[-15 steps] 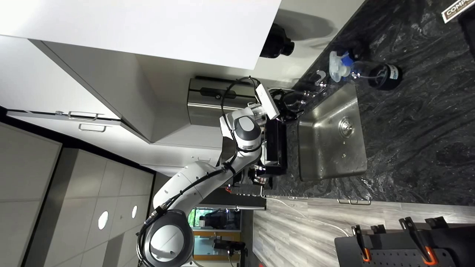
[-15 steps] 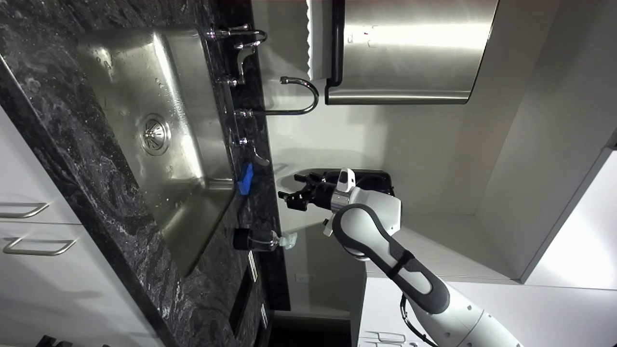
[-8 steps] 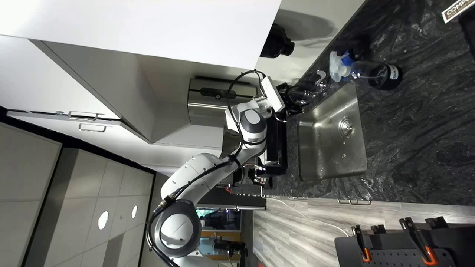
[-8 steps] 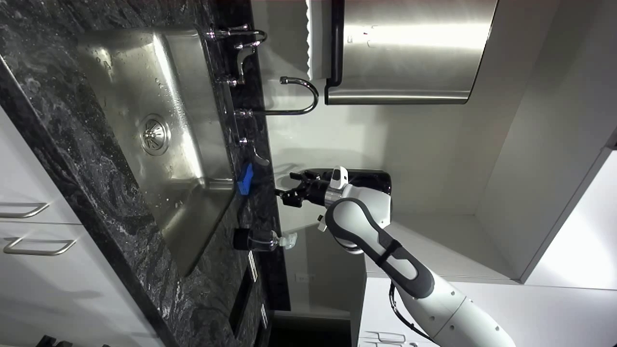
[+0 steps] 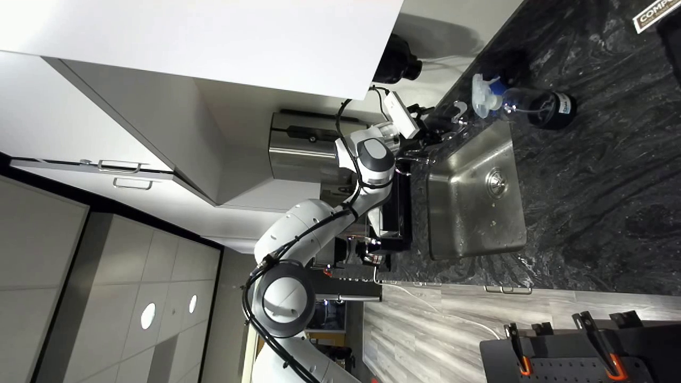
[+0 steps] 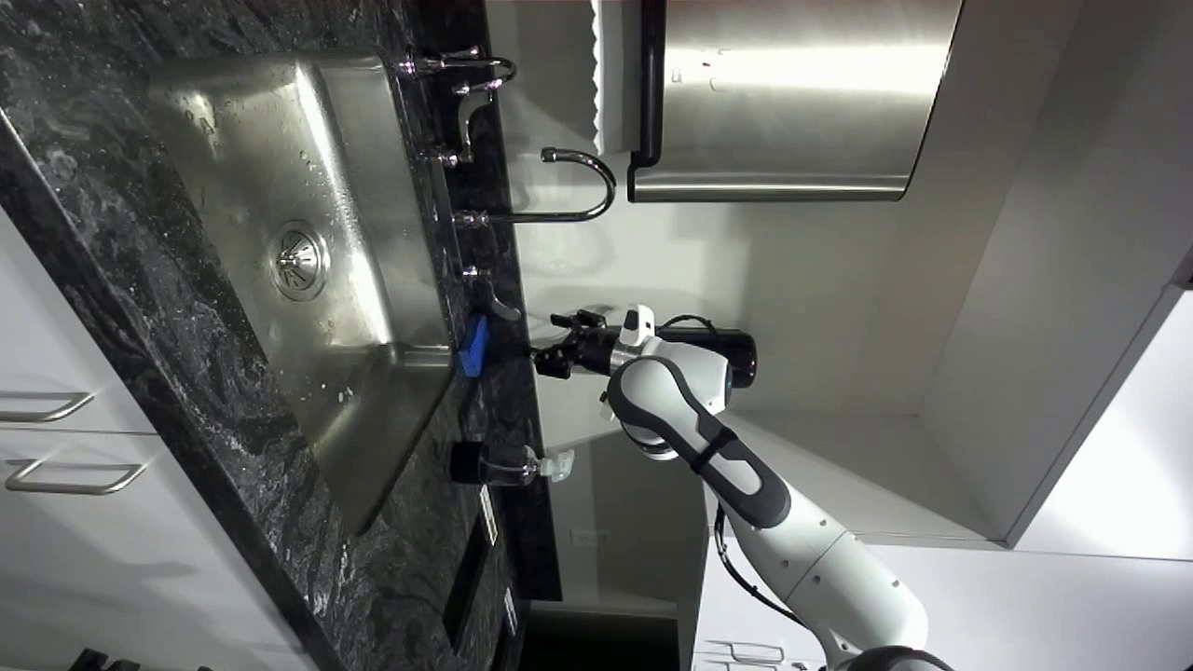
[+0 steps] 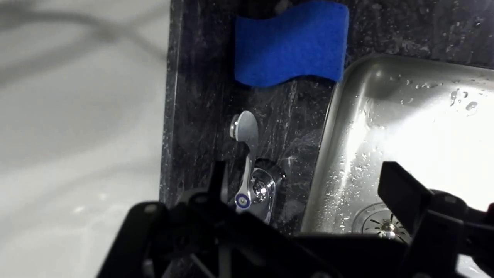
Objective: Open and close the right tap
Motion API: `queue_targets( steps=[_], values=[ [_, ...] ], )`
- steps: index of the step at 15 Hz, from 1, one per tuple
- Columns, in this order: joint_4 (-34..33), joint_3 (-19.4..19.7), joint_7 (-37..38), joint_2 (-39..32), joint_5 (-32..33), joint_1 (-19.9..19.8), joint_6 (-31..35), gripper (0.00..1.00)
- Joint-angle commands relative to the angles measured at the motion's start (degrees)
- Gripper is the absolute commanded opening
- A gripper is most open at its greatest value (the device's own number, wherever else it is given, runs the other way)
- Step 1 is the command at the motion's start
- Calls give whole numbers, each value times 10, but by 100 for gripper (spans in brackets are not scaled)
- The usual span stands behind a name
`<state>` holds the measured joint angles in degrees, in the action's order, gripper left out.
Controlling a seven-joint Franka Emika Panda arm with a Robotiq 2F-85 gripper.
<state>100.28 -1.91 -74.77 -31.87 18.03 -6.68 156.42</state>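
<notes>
White cabinets (image 5: 213,48) adjoin a pale wall (image 6: 652,266), the floor (image 5: 415,335) is planked, and two ceiling lights (image 5: 148,315) glow

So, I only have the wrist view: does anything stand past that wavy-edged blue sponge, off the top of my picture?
Observer: Yes: in both exterior views, a clear spray bottle with a black base stands upright.
Visitor: Is that silver metal lever with the blue ring being touched?
Observer: No; an exterior view shows a gap between it and the black end effector.
Visitor: Is it the only lever?
Observer: No; an exterior view shows another curved silver lever.
</notes>
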Motion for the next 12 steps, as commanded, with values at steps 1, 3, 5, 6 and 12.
queue_targets(
  steps=[1,3,5,6,12],
  values=[
    [-62,-14,-27,-46,-11,-9,-4,100],
    [-84,-17,-27,-64,-12,-9,-9,100],
    [-102,-17,-27,-82,-11,-8,-13,100],
    [-110,-17,-26,-89,-10,-7,-15,100],
    [-153,-18,-26,-128,-11,-9,-30,100]
  ],
)
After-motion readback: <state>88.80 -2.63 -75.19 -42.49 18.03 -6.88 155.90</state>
